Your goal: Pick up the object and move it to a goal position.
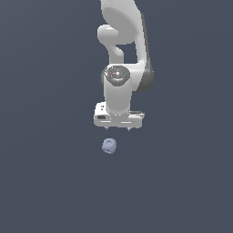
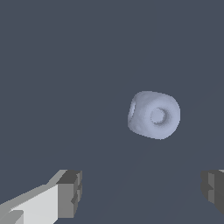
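Observation:
The object [image 1: 109, 146] is a small pale blue-grey roundish blob with a ring-like mark, lying on the dark grey floor. In the wrist view the object [image 2: 154, 114] shows its ring mark and lies apart from both fingers. My white gripper [image 1: 118, 129] hangs just above and slightly toward the exterior view's right of it. The gripper [image 2: 142, 194] is open, its two dark fingertips [image 2: 72, 192] spread wide with nothing between them. Only short tips of the fingers show below the hand in the exterior view.
The white arm [image 1: 125, 50] rises from the gripper toward the top of the exterior view. A plain dark grey surface [image 1: 45, 182] surrounds everything.

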Motion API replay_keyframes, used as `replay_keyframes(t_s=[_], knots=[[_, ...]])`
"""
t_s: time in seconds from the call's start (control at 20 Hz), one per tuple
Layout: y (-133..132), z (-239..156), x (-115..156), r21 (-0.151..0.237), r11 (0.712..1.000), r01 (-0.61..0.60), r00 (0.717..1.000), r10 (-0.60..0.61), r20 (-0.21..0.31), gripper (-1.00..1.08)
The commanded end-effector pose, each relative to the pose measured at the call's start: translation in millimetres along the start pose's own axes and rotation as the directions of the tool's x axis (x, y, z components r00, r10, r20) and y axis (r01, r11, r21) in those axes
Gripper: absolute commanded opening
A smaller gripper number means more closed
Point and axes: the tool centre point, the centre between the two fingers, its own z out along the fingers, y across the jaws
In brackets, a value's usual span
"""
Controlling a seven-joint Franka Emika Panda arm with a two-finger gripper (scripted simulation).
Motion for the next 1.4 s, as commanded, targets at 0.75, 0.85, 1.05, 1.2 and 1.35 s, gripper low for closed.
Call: replay_keyframes(t_s=[0.75,0.85,1.05,1.2,1.35], knots=[[36,50,44,0.0,0.964,-0.266,0.963,0.266,-0.038,1.0],[36,50,43,0.0,0.965,-0.261,0.965,0.26,-0.036,1.0],[36,59,43,0.0,0.965,-0.262,0.965,0.261,-0.037,1.0],[36,75,44,0.0,0.965,-0.263,0.964,0.263,-0.037,1.0],[37,91,44,0.0,0.964,-0.265,0.964,0.265,-0.038,1.0]])
